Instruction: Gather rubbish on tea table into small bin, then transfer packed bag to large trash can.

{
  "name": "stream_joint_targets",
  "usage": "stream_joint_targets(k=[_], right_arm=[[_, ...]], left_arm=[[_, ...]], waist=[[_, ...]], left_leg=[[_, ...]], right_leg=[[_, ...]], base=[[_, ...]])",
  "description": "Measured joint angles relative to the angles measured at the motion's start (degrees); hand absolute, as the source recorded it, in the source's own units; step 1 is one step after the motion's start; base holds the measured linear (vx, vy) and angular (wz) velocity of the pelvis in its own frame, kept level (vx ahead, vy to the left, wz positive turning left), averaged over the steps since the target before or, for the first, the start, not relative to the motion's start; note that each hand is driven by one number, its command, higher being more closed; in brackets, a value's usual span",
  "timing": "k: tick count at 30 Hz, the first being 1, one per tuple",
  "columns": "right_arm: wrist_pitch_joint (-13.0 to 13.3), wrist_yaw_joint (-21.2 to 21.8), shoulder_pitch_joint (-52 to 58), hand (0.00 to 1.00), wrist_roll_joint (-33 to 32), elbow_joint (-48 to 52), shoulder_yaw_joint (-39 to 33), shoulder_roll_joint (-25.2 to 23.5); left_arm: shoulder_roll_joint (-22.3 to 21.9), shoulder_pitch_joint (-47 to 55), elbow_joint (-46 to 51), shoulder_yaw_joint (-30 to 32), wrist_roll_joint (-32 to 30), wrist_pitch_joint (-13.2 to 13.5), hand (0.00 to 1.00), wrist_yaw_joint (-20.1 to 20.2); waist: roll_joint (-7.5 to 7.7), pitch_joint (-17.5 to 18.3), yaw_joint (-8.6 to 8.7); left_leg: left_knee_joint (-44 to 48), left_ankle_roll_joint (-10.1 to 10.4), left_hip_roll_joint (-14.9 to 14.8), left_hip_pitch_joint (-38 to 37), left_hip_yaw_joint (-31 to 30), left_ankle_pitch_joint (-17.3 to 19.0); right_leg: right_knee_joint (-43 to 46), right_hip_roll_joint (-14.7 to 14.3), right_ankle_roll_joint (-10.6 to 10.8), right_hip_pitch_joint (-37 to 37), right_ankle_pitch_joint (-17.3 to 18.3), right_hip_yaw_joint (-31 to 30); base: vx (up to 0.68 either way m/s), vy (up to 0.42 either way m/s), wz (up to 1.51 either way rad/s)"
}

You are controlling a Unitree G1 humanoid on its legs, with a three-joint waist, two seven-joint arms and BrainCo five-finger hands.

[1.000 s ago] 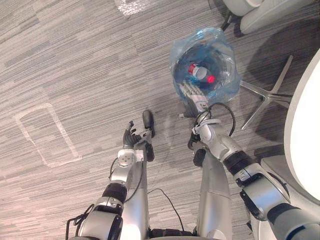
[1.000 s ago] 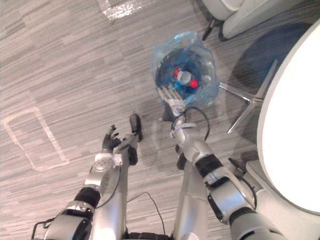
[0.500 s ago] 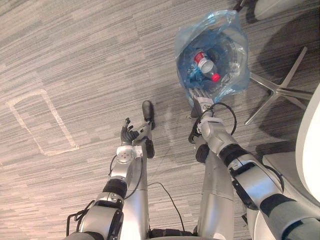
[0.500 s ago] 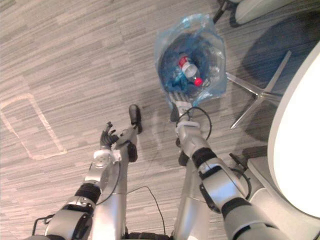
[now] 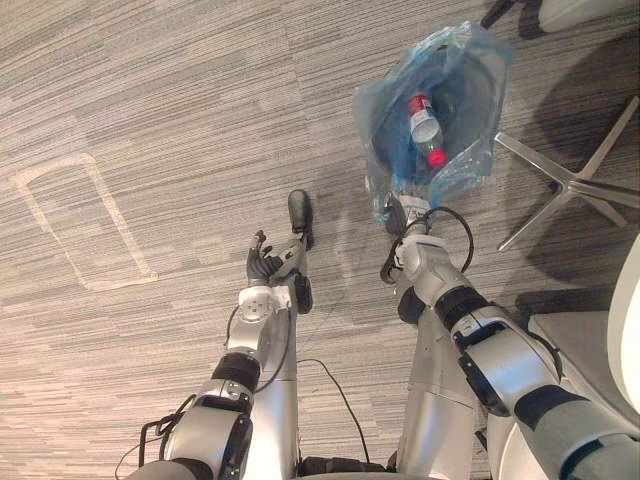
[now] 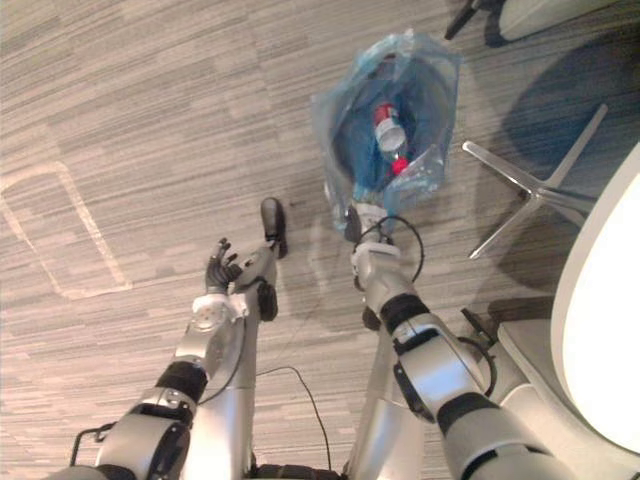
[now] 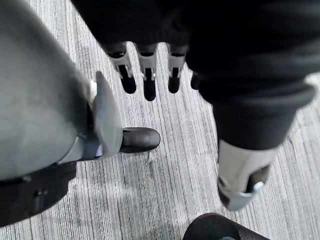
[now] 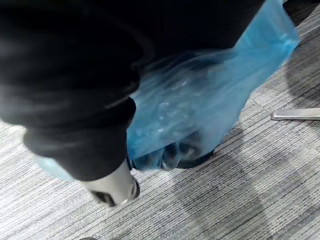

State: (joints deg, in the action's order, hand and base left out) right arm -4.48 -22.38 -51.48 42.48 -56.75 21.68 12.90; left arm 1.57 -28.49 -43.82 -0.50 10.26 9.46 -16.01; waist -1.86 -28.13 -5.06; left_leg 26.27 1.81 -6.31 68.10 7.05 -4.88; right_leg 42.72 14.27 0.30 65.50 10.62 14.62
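Note:
A small dark bin lined with a blue plastic bag [image 5: 470,80] stands on the carpet ahead to the right. A clear bottle with a red cap [image 5: 424,125] lies inside it. My right hand [image 5: 408,215] is at the bag's near edge, with the plastic bunched over its curled fingers. In the right wrist view the blue bag [image 8: 200,105] drapes over those fingers, their dark tips show through it, and the thumb [image 8: 112,187] sticks out beneath. My left hand [image 5: 262,268] hovers low over the carpet, away from the bag. Its fingers [image 7: 145,75] are straight and hold nothing.
The tea table's metal star base [image 5: 565,180] spreads on the floor just right of the bin. The white tea table's edge [image 6: 610,330] curves along the right side. A white tape outline [image 5: 80,225] marks the carpet at the left.
The camera has shifted. My right hand's fingers, straight at the bag's near edge before, have curled into the plastic, and the bag's near side is drawn toward me. The left hand is unchanged.

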Motion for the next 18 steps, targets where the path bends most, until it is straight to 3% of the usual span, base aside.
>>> stream_joint_targets(k=[12, 18], right_arm=[[0.5, -1.1, 9.1, 1.00, -2.4, 19.0, 0.0, 0.3], [0.7, -1.1, 15.9, 1.00, -5.4, 31.4, -0.5, 0.2]], left_arm=[[-0.1, 2.5, 1.9, -0.6, -1.3, -1.5, 0.00, 0.4], [-0.1, 6.4, 2.2, -0.7, -2.4, -2.7, 0.00, 1.5]], waist=[[-0.01, 0.0, 0.18], [0.30, 0.2, 0.61]], left_leg=[[1.3, 0.2, -1.4, -6.2, 0.4, 1.3], [-1.5, 0.3, -2.1, -15.1, 1.8, 1.3]], right_leg=[[-1.3, -1.4, 0.0, -6.9, 0.0, -0.4], [-5.6, -2.6, 0.8, -15.5, -0.7, -0.5]], base=[[-0.04, -0.019, -0.05], [-0.03, -0.035, -0.11]])
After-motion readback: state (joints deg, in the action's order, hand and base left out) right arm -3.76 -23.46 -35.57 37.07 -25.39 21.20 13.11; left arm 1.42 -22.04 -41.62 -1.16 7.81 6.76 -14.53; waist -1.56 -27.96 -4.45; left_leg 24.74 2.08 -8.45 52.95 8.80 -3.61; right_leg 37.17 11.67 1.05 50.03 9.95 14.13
